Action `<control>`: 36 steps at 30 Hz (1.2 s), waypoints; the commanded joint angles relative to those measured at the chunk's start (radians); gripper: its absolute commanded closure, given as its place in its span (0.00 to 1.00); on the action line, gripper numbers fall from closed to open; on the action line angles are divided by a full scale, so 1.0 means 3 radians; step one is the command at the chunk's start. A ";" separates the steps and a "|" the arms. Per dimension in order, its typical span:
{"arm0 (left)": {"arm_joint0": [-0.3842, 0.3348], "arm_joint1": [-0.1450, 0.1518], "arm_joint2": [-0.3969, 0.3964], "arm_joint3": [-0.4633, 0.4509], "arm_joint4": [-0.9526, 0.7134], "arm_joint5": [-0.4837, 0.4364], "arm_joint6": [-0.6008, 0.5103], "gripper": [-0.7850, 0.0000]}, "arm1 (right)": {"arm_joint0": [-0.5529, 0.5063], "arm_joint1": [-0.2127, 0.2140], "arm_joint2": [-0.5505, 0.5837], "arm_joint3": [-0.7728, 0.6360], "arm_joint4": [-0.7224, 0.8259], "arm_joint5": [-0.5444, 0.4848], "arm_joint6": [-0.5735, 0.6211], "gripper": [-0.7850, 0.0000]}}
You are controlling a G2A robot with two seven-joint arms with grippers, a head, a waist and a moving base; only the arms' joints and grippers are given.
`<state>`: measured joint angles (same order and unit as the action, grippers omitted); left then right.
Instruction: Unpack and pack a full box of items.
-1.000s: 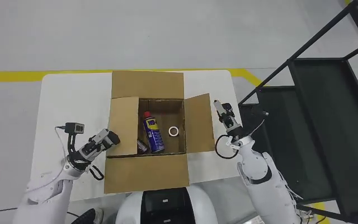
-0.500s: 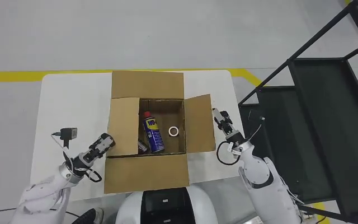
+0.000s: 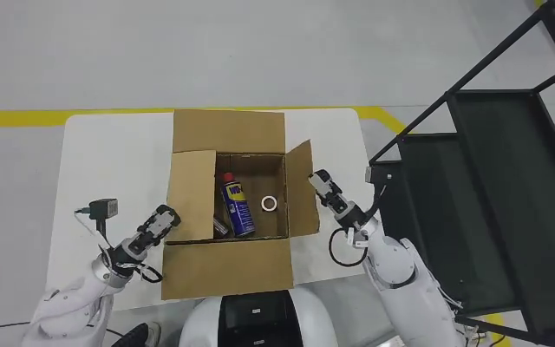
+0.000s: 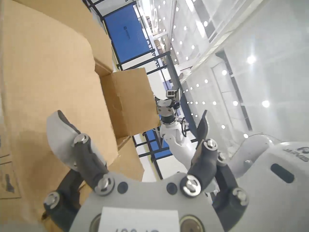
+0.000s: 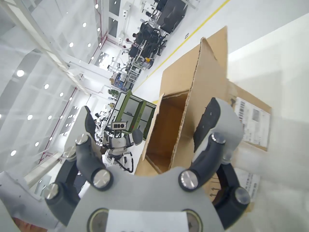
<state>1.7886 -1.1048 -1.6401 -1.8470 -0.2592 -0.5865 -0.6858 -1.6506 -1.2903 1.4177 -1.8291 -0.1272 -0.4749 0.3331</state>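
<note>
You see the cardboard box in the middle of the white table, with all four flaps open. The far flap, the near flap and the left flap lie spread outward. The right flap is tilted upward.

Inside the box, a blue and yellow spray can with a red cap lies on the bottom, its cap toward the far wall. A small white tape roll lies flat just beside it, on its right. A small dark cylinder lies at the near left corner, close to the can. You cannot tell what this one is.

Your left gripper is over the table, just beside the outer edge of the left flap and near the box's near left corner. In the left wrist view its fingers are spread wide and grip nothing.

Your right gripper is at the outer edge of the raised right flap. In the right wrist view its fingers are also wide apart, with the flap's edge between them. You cannot tell if a finger touches the cardboard.
</note>
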 commanded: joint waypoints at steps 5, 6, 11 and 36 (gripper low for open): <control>0.0238 0.0018 -0.0315 -0.0182 -0.0593 -0.0045 -0.0014 0.00 | 0.0202 -0.0007 -0.0188 0.0068 0.0080 -0.0064 0.0138 0.00; 0.0275 0.0018 -0.0367 -0.0201 -0.0668 -0.0056 0.0000 0.00 | 0.0237 -0.0007 -0.0225 0.0073 0.0066 -0.0056 0.0174 0.00; 0.0444 0.0012 -0.0595 -0.0243 -0.0976 -0.0107 0.0110 0.00 | 0.0473 -0.0022 -0.0454 0.0181 0.0072 0.0051 0.0340 0.00; 0.0649 0.0006 -0.0874 0.0027 -0.0751 -0.0182 -0.0236 0.00 | 0.1376 -0.0113 -0.1231 0.0784 -0.0157 0.1195 0.0907 0.00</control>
<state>1.9890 -1.1062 -1.8965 -1.8414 -0.4779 -0.6485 -0.7132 -1.2397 -1.3244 1.0488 -1.5939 -0.1749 -0.1184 0.6055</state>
